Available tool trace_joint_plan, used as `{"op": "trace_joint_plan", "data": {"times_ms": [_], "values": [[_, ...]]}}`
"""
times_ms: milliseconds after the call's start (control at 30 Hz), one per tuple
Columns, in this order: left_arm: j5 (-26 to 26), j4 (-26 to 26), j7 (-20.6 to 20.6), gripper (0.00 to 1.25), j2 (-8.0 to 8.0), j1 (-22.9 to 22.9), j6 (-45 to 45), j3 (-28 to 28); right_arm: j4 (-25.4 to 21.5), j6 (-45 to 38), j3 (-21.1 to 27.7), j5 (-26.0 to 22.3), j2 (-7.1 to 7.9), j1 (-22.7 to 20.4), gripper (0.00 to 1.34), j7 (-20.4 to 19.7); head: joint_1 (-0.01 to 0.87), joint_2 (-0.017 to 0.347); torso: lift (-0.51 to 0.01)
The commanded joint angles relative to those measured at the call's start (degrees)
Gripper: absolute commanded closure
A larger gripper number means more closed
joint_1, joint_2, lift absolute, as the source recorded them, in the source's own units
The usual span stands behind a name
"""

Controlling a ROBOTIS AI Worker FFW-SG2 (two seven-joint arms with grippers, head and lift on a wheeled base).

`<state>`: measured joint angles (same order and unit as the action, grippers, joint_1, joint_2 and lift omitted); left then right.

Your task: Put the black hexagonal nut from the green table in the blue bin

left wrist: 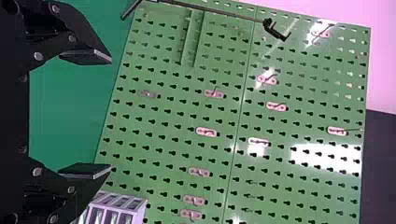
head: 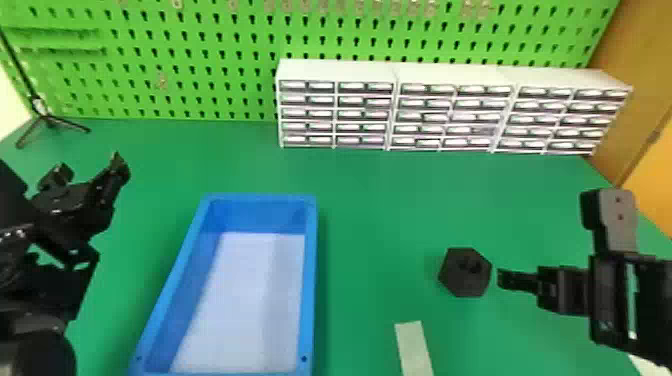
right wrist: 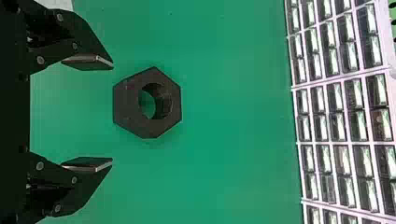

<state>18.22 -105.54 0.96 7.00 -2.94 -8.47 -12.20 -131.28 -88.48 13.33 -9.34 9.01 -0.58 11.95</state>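
A black hexagonal nut (head: 465, 286) lies flat, hole up, on the green counter (head: 375, 210), to the right of the blue bin (head: 311, 280) and just left of the right gripper (right wrist: 112, 114), the nearer of the two. Its jaws are spread and empty, the nut just beyond their tips and roughly centered between their lines. With no long axis to match, they appear set to meet corners rather than flats; their height is hard to judge. Left of the bin, the left gripper (left wrist: 111, 113) is spread too.
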Motion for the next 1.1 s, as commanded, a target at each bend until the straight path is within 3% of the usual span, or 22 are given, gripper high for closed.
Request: {"op": "trace_joint_plan", "data": {"times_ms": [0, 1067], "values": [[-0.03, -0.02, -0.08, 0.43, -0.05, -0.05, -0.05, -0.11, -0.03, -0.03, -0.41, -0.06, -0.31, -0.04, 0.53, 0.00, 0.692, 0.008, -0.097], [-0.12, -0.02, -0.08, 0.43, 0.03, 0.13, -0.23, 0.07, -0.03, -0.11, -0.85, -1.03, -0.22, 0.76, 0.53, 0.00, 0.692, 0.008, -0.097]]}}
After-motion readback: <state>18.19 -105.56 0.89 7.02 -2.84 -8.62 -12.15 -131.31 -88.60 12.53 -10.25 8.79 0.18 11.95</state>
